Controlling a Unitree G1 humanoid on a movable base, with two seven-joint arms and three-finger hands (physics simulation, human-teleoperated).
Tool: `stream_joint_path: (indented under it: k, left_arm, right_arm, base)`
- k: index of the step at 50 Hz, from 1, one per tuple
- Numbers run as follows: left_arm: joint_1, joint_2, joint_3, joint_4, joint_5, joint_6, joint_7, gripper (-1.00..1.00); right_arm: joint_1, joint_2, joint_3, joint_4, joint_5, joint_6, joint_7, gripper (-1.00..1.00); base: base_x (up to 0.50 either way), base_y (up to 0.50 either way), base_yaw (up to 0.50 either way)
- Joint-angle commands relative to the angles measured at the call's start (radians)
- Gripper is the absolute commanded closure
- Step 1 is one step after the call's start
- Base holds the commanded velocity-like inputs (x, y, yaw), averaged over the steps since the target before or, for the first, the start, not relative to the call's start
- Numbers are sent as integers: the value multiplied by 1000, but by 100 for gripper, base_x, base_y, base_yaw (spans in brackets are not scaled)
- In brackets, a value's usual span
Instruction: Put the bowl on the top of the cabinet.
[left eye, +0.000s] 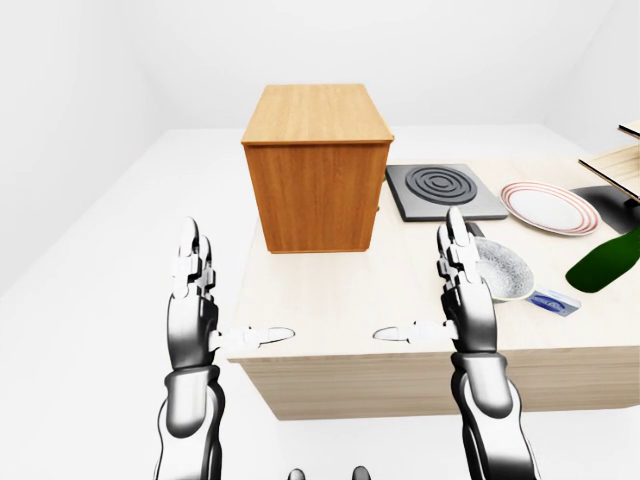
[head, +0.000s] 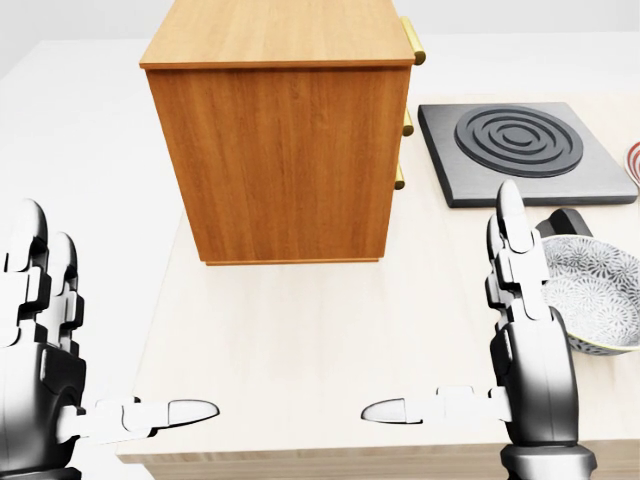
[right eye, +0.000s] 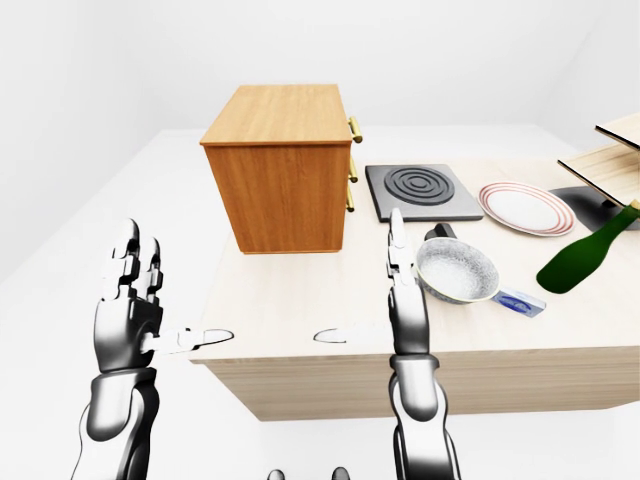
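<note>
- The table (right eye: 300, 300) ran past the right edge of the eye views, its end cut off; bare wood lay between the two hands.
- The cabinet (right eye: 283, 170) stood beyond and between the hands, top bare; its brass handles (right eye: 353, 125) were mostly hidden round its right side.
- The hob (right eye: 421, 188) lay beyond the right hand.
- The bowl (right eye: 457, 271), pale and finely patterned, shallow, sat upright on the table just right of the right hand (head: 527, 330); the head view cropped its right part.
- The right hand stood spread, fingers up, thumb out, empty.
- The left hand (left eye: 193, 300) matched it, empty, off the table's left edge.
</note>
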Motion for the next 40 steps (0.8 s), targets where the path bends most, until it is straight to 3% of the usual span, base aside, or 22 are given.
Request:
stream_joint_path:
  k: [1,13,40]
  left_arm:
    - [-3,0,-2,10,-1,0,-3,-100]
    - [1,-1,-6,1,-3,0,-5,-100]
    - [-9,0,-3,10,-11,0,-5,-100]
  right_arm:
    - [-4,-1,1,14,13,0,5,-100]
    - [-4,-2,0,22,24,0,8,-100]
    - [-11,-1,-4,25,25,0,2,-100]
  base:
    - [0,0,0]
    - [3,0,0]
    - [24,0,0]
